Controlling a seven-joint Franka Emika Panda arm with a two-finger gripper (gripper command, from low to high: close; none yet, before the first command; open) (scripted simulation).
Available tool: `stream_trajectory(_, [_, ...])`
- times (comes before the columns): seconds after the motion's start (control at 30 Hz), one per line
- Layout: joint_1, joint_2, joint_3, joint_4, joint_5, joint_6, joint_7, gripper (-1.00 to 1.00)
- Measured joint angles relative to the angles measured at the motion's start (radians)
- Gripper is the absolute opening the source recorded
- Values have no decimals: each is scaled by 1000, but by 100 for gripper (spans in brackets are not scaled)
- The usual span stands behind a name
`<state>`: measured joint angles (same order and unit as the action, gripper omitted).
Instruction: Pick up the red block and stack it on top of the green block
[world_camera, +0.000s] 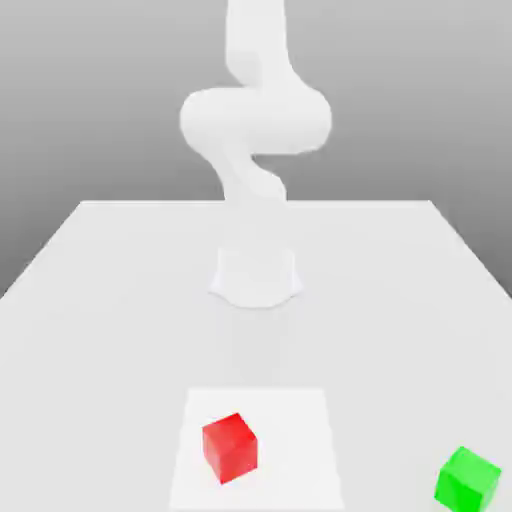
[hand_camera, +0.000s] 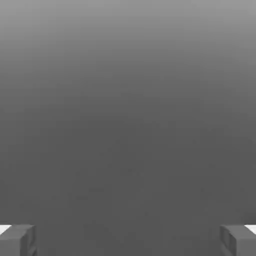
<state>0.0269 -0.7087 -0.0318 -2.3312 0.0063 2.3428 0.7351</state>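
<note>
- As the exterior view presents it, the stock counts one red block, one green block, one arm and one table.
- Red block: a single small cube, bright red, plain glossy faces, turned so a corner edge faces the camera. It sits flat on a paler square patch of the table, near the front edge, slightly toward the exterior view's left of centre.
- Green block: a single small cube, bright green, plain faces, about the same size as the red one. It rests on the table at the front corner on the exterior view's right, well apart from the red block, with bare table between them.
- Arm: white, standing on a round base at mid-table, behind both blocks. Its links rise, bend in a thick elbow, and continue upward past the top of the exterior view.
- Gripper: in the hand view, two grey fingertips stand wide apart at opposite sides, with nothing between them; a plain grey backdrop lies beyond.
</note>
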Motion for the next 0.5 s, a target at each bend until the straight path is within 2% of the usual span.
stream_trajectory(0.5, [107, 551, -141, -188, 66, 257, -411, 0])
